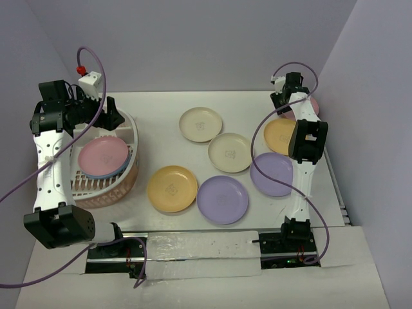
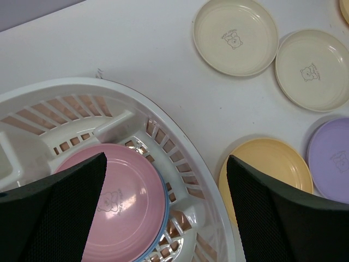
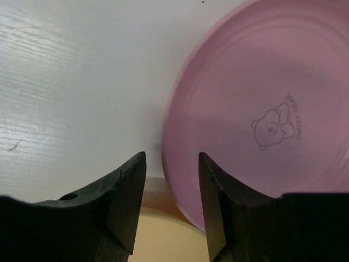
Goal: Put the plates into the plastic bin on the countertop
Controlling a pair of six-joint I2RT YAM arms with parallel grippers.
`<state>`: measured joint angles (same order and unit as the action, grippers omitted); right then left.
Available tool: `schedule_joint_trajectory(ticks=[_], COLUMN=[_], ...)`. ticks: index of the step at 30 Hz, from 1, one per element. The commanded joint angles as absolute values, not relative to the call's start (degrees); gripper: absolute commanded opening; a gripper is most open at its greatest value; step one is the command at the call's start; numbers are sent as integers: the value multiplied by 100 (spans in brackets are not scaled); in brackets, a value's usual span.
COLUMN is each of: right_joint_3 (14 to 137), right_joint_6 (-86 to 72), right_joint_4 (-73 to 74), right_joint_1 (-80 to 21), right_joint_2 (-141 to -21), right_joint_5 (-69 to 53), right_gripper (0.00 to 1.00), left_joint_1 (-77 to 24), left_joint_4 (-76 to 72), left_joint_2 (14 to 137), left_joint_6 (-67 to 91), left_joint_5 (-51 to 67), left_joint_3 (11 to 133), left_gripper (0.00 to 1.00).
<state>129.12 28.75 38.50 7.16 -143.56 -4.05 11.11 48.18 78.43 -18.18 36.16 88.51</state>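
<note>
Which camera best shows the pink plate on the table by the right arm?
The right wrist view: the round pink plastic plate looms large, bear mark plain. The top view shows only a sliver behind the right arm; the left wrist view misses it.

Setting: robotics lab test cell. Plain white counter (image 1: 161, 109) boxed on three sides by bare lilac-grey walls (image 1: 193, 45); left arm (image 1: 51, 161) and right arm (image 1: 302, 138) bolted at the near edge, purple cables (image 1: 254, 143) looping loose. Pastel plastic plates (image 1: 201, 123) laid out, bear print at centre
</note>
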Motion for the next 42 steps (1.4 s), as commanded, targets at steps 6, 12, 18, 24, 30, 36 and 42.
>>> schedule_joint_trajectory(ticks=[6, 12, 18, 24, 30, 36, 42], right_joint_3=[13315, 13283, 13388, 12965, 11915, 10236, 8083], right_joint_6=[3129, 3153, 3387, 4209, 4844, 5482, 6052], right_joint_4=[3718, 3665, 3430, 2848, 2510, 2479, 2591], right_joint_1=[729, 728, 639, 292, -417, -1195, -2574], right_joint_2=[-14625, -14530, -14221, -13476, -12117, -10567, -9045], right_joint_5=[-369, -426, -264, 185, 149, -287, -571], right_gripper=[43, 4, 0, 0, 0, 0, 0], left_joint_1=[1116, 1116, 1116, 1120, 1125, 1134, 1127], left_joint_4=[4834, 4783, 4448, 3903, 3826, 3712, 4031], left_joint_2=[7673, 7601, 7418, 7023, 7007, 7427, 8124], left_joint_6=[-1872, -1813, -1518, -1123, -816, -170, 337], left_joint_5=[3498, 3489, 3320, 3080, 3160, 3223, 3750], left_joint_3=[8991, 8934, 8652, 8160, 8368, 9081, 10281], left_gripper=[97, 97, 97, 99, 99, 99, 97])
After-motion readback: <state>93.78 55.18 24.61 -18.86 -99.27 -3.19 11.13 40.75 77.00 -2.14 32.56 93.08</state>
